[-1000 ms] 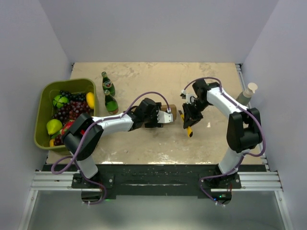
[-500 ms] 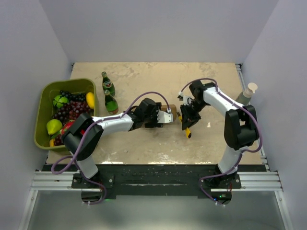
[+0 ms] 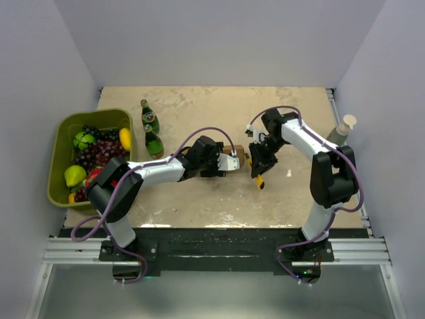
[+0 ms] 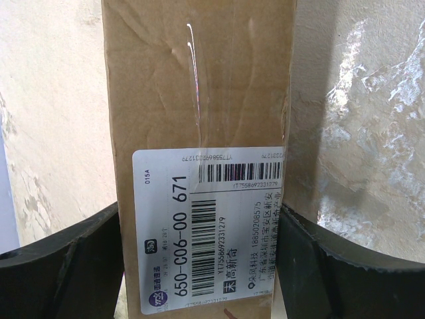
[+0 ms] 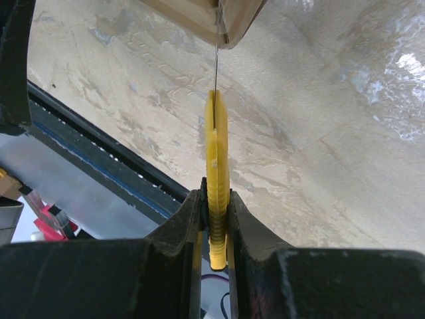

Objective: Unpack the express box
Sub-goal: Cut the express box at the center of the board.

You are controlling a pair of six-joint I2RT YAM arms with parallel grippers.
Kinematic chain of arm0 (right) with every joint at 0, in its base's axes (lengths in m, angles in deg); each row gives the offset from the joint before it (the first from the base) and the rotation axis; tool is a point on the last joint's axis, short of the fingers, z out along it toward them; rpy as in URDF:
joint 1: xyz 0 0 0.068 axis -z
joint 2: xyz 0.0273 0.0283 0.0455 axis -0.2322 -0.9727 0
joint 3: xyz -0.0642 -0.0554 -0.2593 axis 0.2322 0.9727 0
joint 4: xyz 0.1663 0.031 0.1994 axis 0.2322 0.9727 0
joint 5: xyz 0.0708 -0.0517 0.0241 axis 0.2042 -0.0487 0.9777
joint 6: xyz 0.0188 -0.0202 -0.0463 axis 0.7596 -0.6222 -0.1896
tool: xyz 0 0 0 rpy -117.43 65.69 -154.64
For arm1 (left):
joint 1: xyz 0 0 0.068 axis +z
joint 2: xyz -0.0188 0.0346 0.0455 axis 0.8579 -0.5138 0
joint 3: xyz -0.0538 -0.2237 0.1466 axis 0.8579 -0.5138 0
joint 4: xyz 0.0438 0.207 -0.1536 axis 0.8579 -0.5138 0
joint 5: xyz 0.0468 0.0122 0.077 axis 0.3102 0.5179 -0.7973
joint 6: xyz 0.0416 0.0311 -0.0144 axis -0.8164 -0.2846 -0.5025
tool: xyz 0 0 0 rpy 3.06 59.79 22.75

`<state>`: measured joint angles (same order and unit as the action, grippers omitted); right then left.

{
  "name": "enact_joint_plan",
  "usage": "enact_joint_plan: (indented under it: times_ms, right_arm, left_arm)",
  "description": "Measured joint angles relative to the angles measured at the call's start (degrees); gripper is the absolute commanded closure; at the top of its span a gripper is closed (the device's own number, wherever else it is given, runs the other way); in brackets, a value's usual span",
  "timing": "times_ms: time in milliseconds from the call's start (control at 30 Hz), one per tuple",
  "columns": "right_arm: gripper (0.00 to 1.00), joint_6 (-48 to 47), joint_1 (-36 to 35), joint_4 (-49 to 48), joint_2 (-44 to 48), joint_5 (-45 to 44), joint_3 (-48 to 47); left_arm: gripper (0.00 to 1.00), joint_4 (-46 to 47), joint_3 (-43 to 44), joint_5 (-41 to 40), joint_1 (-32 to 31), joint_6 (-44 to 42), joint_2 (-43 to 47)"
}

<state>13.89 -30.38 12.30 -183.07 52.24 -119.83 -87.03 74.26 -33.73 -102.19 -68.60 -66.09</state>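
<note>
The express box (image 4: 199, 100) is a long brown carton with a white barcode label (image 4: 212, 226) facing up. It lies on the table between the two arms (image 3: 235, 154). My left gripper (image 4: 199, 209) has a black finger pressed against each long side, so it is shut on the box (image 3: 226, 163). My right gripper (image 5: 216, 196) is shut on a slim yellow utility knife (image 5: 216, 146), held on edge. The knife's thin blade reaches up to the box's end corner (image 5: 222, 23). From above, the right gripper (image 3: 260, 159) hangs just right of the box, and the knife's handle (image 3: 259, 181) sticks out below it.
A green bin (image 3: 63, 126) full of fruit stands at the left. Two green glass bottles (image 3: 149, 116) (image 3: 154, 141) stand next to it. A pale bottle (image 3: 342, 129) stands at the table's right edge. The black base rail (image 3: 212, 236) runs along the near edge.
My right gripper has moved only very slightly left with the knife, which stays at the box's right end. The left arm and the box have not moved.
</note>
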Motion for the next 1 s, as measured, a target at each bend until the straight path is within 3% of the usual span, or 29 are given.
enact_joint_plan:
  times_ms: [767, 1000]
  right_arm:
    - [1.0, -1.07, -1.9, 0.28, -0.2, -2.43, -0.09]
    - [1.0, -2.84, -4.92, 0.76, -4.7, -5.03, -0.83]
  left_arm:
    - [1.0, -0.57, 0.33, 0.11, 0.0, -0.2, -0.15]
    - [1.0, -0.44, 0.33, -0.2, -0.02, -0.24, -0.15]
